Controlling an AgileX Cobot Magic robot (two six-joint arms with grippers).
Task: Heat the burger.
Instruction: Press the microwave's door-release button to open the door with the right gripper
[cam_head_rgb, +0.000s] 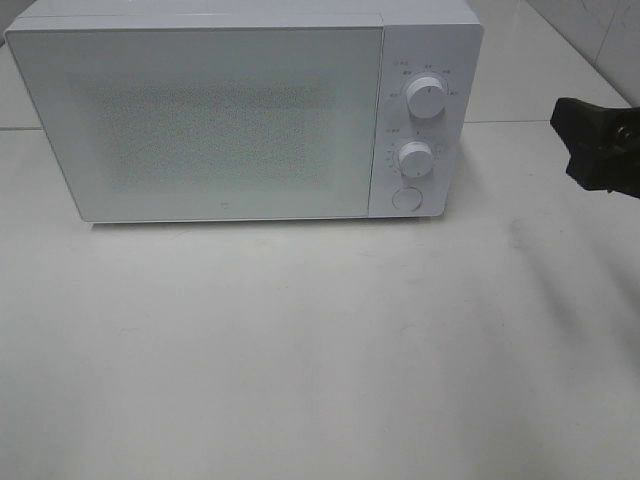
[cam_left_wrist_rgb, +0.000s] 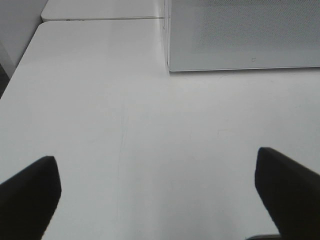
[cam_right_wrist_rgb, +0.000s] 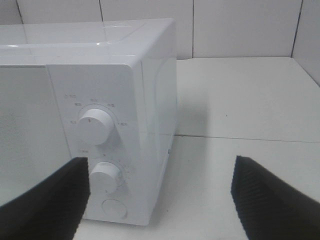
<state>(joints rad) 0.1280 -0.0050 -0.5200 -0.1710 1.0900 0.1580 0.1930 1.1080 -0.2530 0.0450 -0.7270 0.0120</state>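
White tabletop (cam_head_rgb: 320, 380) spreads across the near edge; over its left part the left gripper (cam_left_wrist_rgb: 155, 167) hangs with its two black fingers (cam_left_wrist_rgb: 30, 195) far apart and nothing between them, pointing toward the front left corner of the microwave (cam_head_rgb: 245, 115); close to the right edge the right gripper (cam_right_wrist_rgb: 161, 165) hovers above the surface, its jaws likewise spread wide around nothing, facing the control panel (cam_head_rgb: 450, 130); the microwave stands toward the far left corner of the tabletop with its frosted door (cam_head_rgb: 180, 140) shut; on the panel sit an upper knob (cam_head_rgb: 428, 92), a lower knob (cam_head_rgb: 415, 157) and a round button (cam_head_rgb: 406, 198) beneath them; the burger shows in no view, so I cannot tell where it lies; beyond the far edge rises a white tiled wall (cam_right_wrist_rgb: 240, 27).
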